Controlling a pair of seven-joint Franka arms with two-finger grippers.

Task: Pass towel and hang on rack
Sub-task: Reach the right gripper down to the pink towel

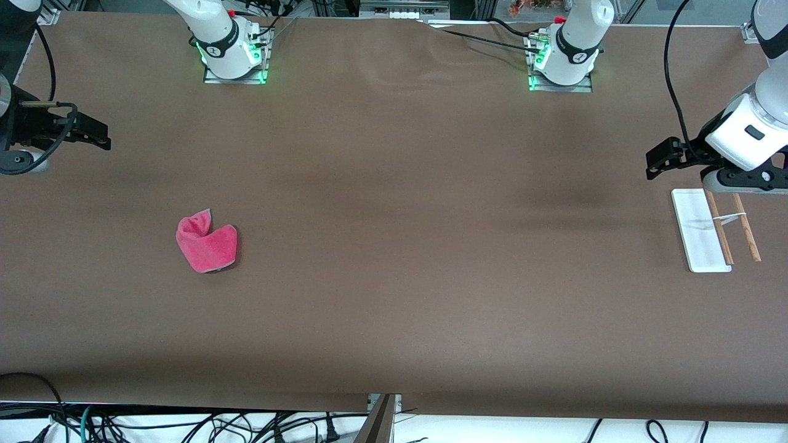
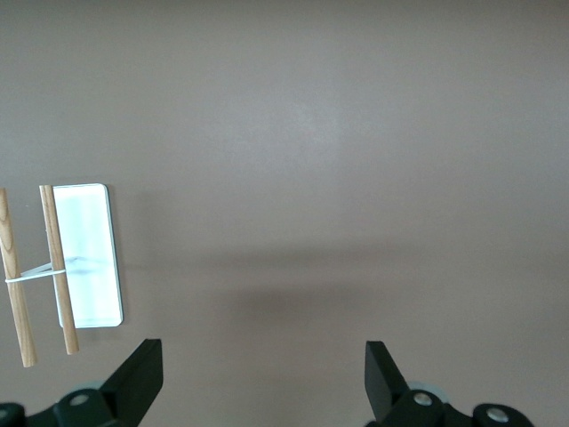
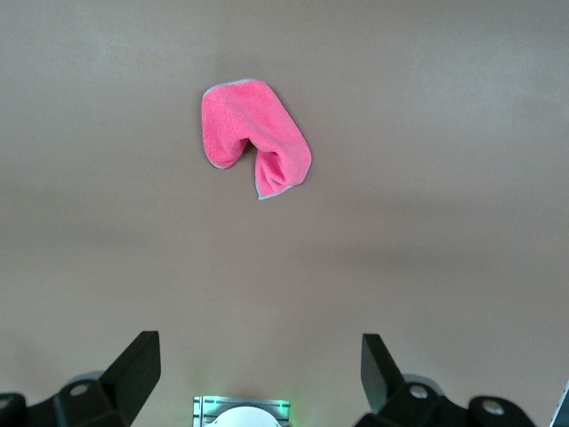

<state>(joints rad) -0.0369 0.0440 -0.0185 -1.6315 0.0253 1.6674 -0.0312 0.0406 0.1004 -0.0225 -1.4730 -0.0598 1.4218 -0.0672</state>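
Pink-red soft cloth towel (image 1: 207,243), grey-edged, crumpled, lower left of the front frame on brown surface (image 1: 394,246): light, limp; pinch a raised fold. Right pincer (image 1: 92,136) and left pincer (image 1: 662,161): both apart, empty.

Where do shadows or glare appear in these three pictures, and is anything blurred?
Front view: soft dark bands cross the table; the towel looks sharp. Left wrist view: glare whitens the rack base, a broad shadow lies beside it. Right wrist view: even light, faint shadow bands, nothing blurred.
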